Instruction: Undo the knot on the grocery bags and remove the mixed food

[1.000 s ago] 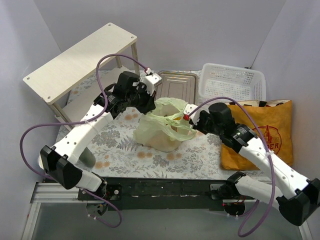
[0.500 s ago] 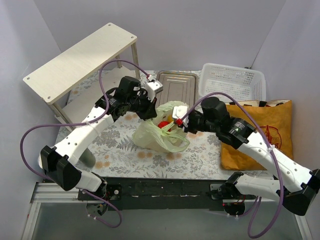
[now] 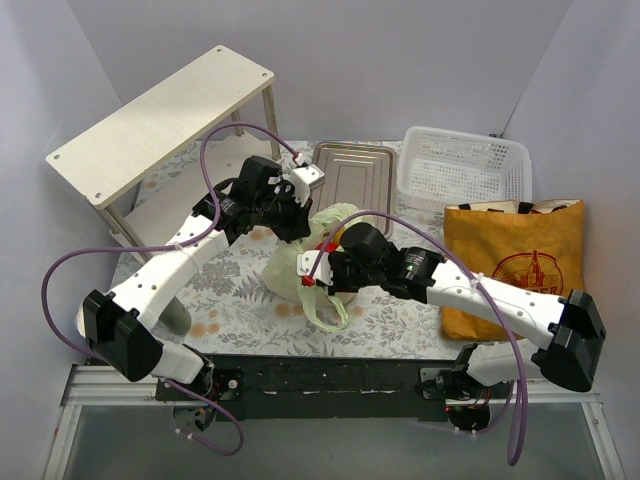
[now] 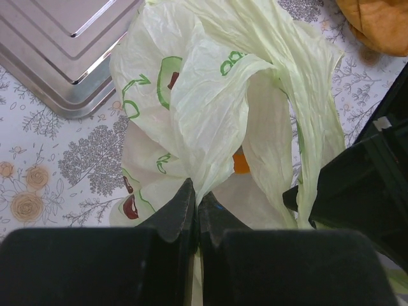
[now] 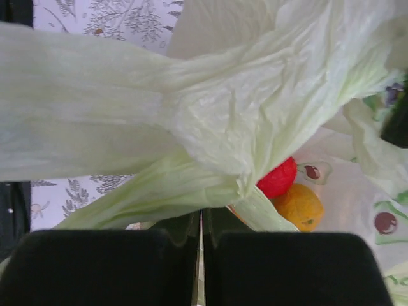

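Note:
The pale green plastic bag [image 3: 290, 268] lies in the middle of the flowered mat, its mouth pulled between both grippers. My left gripper [image 3: 300, 218] [image 4: 196, 192] is at the bag's far top edge, shut on a fold of the bag's film [image 4: 210, 121]. At the bag's near side, my right gripper [image 3: 314, 270] [image 5: 201, 220] is shut on a stretched band of the bag [image 5: 191, 121]. Inside the bag a red apple [image 5: 278, 178] and an orange [image 5: 300, 205] [image 4: 241, 163] show. The mustard-orange tote [image 3: 530, 262] stands upright at the right.
A metal tray [image 3: 353, 170] [image 4: 60, 54] sits behind the bag, with a white mesh basket [image 3: 463, 165] to its right. A pale wooden shelf [image 3: 160, 115] stands at the back left. My right arm [image 3: 470, 292] stretches across in front of the tote.
My right arm has swung left, from the bag's right side to its near left side, and its jaws have closed on the bag. The bag has been drawn leftward. The left gripper has barely moved.

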Available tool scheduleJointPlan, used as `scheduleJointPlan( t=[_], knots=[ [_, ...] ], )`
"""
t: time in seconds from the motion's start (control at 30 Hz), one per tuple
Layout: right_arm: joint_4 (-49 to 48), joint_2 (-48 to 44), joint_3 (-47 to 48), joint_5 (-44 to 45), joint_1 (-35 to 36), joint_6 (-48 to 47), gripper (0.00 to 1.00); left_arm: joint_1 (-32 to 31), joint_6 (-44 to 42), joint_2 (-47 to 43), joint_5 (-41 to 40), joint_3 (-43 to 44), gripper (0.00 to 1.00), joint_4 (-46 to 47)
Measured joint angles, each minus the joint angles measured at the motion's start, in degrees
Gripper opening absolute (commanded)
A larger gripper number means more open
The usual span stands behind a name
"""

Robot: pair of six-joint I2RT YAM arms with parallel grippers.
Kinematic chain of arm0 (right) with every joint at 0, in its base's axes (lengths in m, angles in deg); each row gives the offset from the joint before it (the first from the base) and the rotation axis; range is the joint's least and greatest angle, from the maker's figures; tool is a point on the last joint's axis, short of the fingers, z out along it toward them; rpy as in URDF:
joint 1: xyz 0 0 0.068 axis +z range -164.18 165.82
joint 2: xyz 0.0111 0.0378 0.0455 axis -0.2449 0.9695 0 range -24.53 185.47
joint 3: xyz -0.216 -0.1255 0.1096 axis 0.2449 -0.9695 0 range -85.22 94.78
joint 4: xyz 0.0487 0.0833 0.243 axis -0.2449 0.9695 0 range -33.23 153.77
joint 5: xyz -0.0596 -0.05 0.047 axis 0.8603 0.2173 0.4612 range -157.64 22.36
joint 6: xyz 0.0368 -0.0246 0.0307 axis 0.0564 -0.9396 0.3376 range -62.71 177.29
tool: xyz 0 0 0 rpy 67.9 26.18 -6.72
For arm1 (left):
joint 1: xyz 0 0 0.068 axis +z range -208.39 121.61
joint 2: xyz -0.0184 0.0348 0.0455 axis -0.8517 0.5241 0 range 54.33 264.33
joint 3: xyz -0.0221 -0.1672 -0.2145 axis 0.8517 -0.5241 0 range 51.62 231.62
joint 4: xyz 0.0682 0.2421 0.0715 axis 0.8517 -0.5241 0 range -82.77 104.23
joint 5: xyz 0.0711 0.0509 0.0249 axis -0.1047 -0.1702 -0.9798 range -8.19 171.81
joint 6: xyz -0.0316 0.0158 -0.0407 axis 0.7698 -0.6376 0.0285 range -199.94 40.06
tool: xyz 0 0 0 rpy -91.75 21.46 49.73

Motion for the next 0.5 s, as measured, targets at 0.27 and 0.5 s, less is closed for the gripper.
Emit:
scheduleJointPlan(
  t=[0.27, 0.5],
  knots=[
    [0.0, -9.1, -6.6, 8.1, -6.7, 0.0, 0.01, 0.0, -1.1, -0.5, -2.7, -1.0, 0.02, 0.0],
    [8.8, -17.4, -11.6, 11.4, -13.2, 0.0, 0.01, 0.0, -4.2, -1.8, -3.2, -2.0, 0.48, -0.6]
  ],
)
